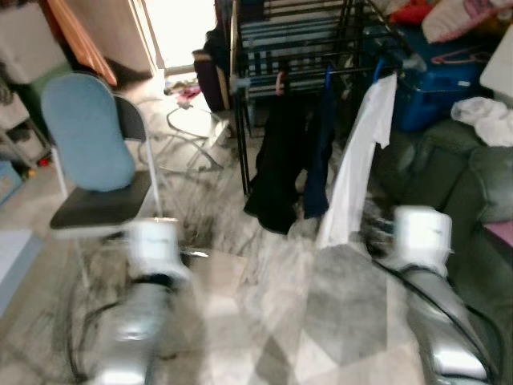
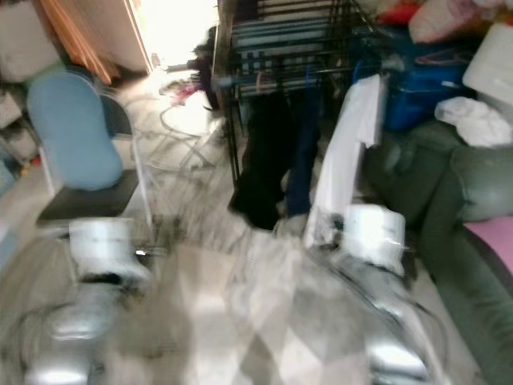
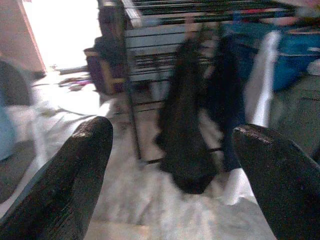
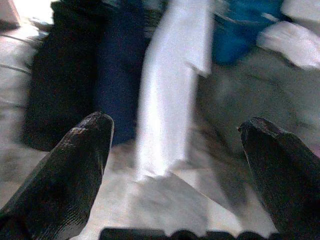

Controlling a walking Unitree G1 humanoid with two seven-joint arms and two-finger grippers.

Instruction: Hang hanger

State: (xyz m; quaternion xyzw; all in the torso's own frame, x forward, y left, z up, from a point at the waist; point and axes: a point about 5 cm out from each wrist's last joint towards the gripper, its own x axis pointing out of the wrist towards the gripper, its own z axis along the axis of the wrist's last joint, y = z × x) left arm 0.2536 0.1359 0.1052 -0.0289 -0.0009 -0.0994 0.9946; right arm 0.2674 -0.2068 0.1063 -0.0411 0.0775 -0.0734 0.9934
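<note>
The head views are blurry. A black metal drying rack [image 1: 296, 48] stands on the pale marbled floor [image 1: 264, 321]. Three clothes hang side by side from its front bar: a black garment [image 1: 276, 172], a dark blue garment [image 1: 319, 152] and a long white shirt [image 1: 357, 164]. Each hangs on a hanger; the white shirt's blue hanger hook [image 1: 378, 70] sits on the bar. A chair with a light blue back [image 1: 86, 132] stands off to the left. A dark green sofa [image 1: 449, 184] is on the right, with a white cloth [image 1: 485, 119] on it.

The left gripper [image 3: 172, 165] points at the black garment, its fingers [image 3: 75, 175] spread apart and holding nothing. The right gripper [image 4: 175, 165] points at the white shirt, its fingers [image 4: 70, 170] also spread apart and holding nothing.
</note>
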